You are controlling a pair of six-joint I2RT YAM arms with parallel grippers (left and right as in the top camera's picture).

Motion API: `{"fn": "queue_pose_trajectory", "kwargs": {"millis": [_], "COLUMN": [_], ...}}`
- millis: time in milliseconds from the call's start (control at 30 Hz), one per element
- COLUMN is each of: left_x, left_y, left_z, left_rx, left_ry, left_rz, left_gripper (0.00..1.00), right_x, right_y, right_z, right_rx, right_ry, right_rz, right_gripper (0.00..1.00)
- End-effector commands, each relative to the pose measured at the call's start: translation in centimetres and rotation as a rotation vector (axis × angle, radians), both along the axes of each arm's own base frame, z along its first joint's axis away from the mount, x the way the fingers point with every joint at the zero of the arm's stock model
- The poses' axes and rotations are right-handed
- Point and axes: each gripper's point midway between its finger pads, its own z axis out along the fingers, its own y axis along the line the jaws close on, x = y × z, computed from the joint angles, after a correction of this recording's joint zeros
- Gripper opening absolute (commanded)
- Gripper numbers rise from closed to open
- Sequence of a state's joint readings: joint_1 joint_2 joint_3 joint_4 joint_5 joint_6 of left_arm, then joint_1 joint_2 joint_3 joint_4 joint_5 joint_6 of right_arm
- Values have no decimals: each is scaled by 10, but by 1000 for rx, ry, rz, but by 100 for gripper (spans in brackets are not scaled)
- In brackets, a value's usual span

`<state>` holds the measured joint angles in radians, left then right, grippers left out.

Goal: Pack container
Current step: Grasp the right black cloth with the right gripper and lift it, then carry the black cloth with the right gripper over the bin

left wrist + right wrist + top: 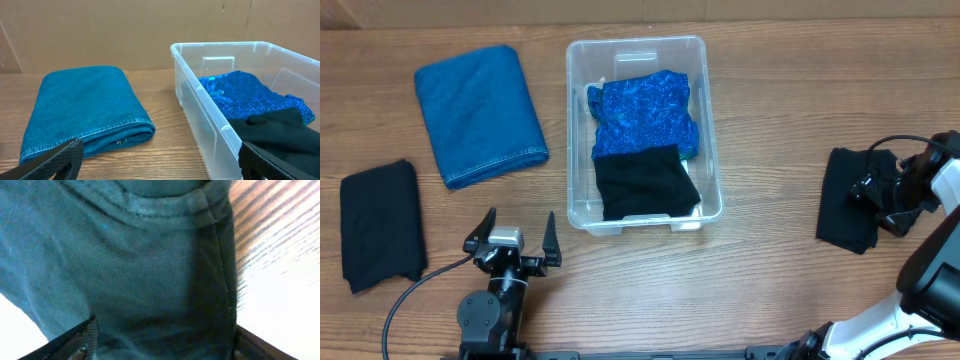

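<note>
Overhead, right gripper (876, 192) at black cloth (840, 212)

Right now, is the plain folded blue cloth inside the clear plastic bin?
No, the plain blue cloth lies on the wooden table, beside the clear plastic bin, not touching it.

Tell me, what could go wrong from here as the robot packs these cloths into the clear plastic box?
1. The right gripper sits open at the folded black cloth on the right. It may pinch only the top layer, so the cloth could unfold when lifted.
2. The clear rectangular plastic container already holds a sparkly blue cloth and a black cloth across most of its floor. The large folded blue towel might drape over the rim.
</note>
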<state>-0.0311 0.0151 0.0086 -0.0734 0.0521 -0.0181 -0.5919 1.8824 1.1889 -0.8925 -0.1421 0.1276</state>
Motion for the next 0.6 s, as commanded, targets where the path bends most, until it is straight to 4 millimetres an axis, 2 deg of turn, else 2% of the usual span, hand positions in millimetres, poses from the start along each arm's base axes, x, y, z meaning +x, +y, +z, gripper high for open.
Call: {"fn": "queue_pose_trajectory", "kwargs": {"millis": [0, 33, 100, 167, 233, 300, 367, 400, 567], "left_x": [0, 0, 0, 0, 0, 0, 0, 0, 0], "left_y": [0, 0, 0, 0, 0, 0, 0, 0, 0], "left_z": [0, 0, 0, 0, 0, 0, 0, 0, 0], "left_rx": [18, 18, 18, 18, 19, 18, 18, 18, 18], "left_ry": [-7, -7, -7, -7, -7, -7, -7, -7, -7], "left_rz": [-3, -3, -3, -3, -3, -3, -3, -3, -3], "left_gripper": [100, 100, 100, 100, 100, 100, 100, 100, 100], "right_x": [1, 2, 9, 15, 22, 34, 48, 59, 96], "right_y": [4, 6, 13, 22, 32, 46, 57, 64, 91], "right_z": [-4, -3, -1, 2, 7, 17, 34, 48, 132], "right_rx": [20, 29, 78, 128, 194, 285, 377, 442, 751], "right_ry": [-1, -9, -48, -84, -129, -198, -280, -343, -629], "right_rz": [7, 1, 3, 6, 9, 14, 24, 32, 94], "right_gripper": [61, 50, 45, 31, 23, 9, 6, 4, 4]}}
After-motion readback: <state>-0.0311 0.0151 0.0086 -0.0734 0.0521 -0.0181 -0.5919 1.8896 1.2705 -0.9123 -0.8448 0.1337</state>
